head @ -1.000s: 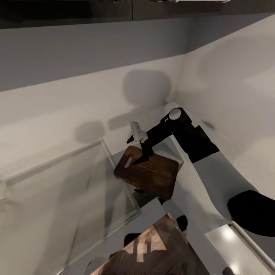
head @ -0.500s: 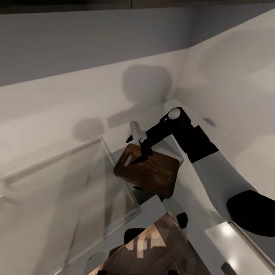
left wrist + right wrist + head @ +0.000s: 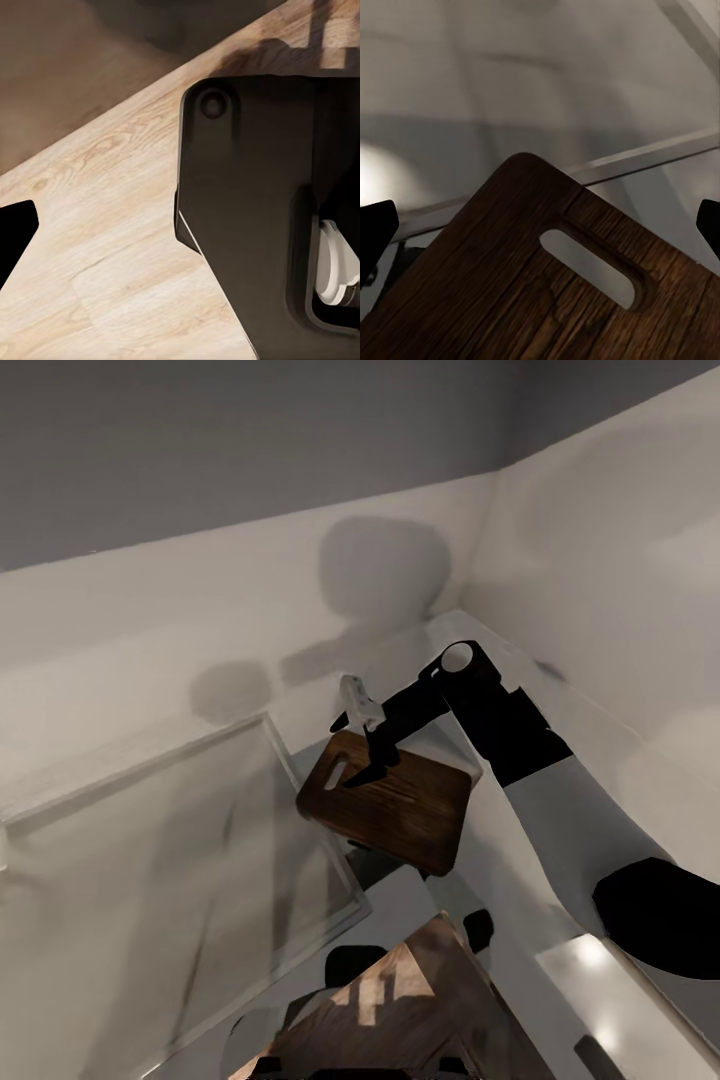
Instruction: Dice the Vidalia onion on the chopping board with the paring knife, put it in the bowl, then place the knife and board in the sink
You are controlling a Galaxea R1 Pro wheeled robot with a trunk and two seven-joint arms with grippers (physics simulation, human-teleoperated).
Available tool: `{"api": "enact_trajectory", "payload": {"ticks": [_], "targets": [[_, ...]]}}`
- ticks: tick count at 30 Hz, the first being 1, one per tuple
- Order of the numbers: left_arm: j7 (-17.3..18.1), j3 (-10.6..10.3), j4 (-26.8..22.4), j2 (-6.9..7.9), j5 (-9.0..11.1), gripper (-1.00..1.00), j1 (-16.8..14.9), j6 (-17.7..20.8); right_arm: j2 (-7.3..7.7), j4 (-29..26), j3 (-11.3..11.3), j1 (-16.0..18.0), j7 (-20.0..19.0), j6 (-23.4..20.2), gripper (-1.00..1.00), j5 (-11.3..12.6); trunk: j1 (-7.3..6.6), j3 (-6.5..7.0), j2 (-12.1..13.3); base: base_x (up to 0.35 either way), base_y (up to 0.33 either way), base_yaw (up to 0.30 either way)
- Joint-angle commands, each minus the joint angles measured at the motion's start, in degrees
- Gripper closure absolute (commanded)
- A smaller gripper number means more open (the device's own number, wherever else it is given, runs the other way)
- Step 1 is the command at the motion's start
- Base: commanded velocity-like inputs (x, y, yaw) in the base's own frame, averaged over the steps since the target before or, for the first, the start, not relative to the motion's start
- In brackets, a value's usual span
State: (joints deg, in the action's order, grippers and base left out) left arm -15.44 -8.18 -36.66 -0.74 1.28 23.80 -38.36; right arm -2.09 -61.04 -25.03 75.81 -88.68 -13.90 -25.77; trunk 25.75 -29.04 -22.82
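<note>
The right arm [image 3: 520,760] extends from the 4 o'clock area of the head view toward its centre. The right gripper [image 3: 372,752] sits over the slotted end of the chopping board [image 3: 395,810]. From the head view, whether the fingers clamp the board or merely overlap it cannot be determined.

In the right wrist view, the chopping board [image 3: 547,292] occupies the 6 o'clock half, with its oval slot [image 3: 589,266] just right of centre. The two dark fingertips [image 3: 375,229] appear at the 9 o'clock and 3 o'clock edges, well apart, which indicates a wide-open pincer with nothing visibly pinched between the tips.

The board lies tilted, its slotted end toward 10 o'clock, just beside the raised rim of the sink [image 3: 150,840], which spans the 8 o'clock region of the head view. The pale wall [image 3: 600,690] runs along 2 o'clock.

The left wrist view shows light wood flooring [image 3: 105,247] and a dark part of the robot body [image 3: 247,202]. A black fingertip [image 3: 15,232] of the left gripper enters at 9 o'clock; its opening cannot be determined.
</note>
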Motion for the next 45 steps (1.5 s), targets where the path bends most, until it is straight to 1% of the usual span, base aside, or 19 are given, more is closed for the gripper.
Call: {"api": "enact_trajectory", "payload": {"ticks": [1, 5, 10, 28, 45], "targets": [[-0.38, -0.25, -0.08, 0.04, 0.12, -1.0, 0.02, -0.05, 0.01, -0.04, 0.23, 0.04, -0.27, -0.6, -1.0, -0.24, 0.03, -0.17, -0.1, 0.0, 0.0, 0.0], [-0.38, -0.25, -0.07, 0.04, 0.12, -1.0, 0.02, -0.05, 0.05, -0.04, 0.93, 0.04, -0.26, -0.61, -1.0, -0.24, 0.03, -0.54, -0.1, 0.0, 0.0, 0.0], [-0.38, -0.21, 0.13, 0.04, 0.12, -1.0, 0.02, -0.05, 0.07, -0.04, 1.28, 0.04, -0.26, -0.61, -1.0, -0.24, 0.03, -1.0, -0.1, 0.0, 0.0, 0.0], [-0.38, -0.17, 0.36, 0.04, 0.12, -1.0, 0.02, -0.05, 0.07, -0.18, 1.39, 0.04, -0.26, -0.61, -1.0, -0.24, 0.03, -2.62, -0.1, 0.0, 0.0, 0.0], [-0.38, -0.17, 0.36, 0.04, 0.12, -1.0, 0.02, -0.05, -0.02, -0.35, 1.39, 0.04, -0.26, -0.27, -1.0, -0.15, 0.03, -2.72, -0.1, 0.0, 0.0, 0.0]]}}
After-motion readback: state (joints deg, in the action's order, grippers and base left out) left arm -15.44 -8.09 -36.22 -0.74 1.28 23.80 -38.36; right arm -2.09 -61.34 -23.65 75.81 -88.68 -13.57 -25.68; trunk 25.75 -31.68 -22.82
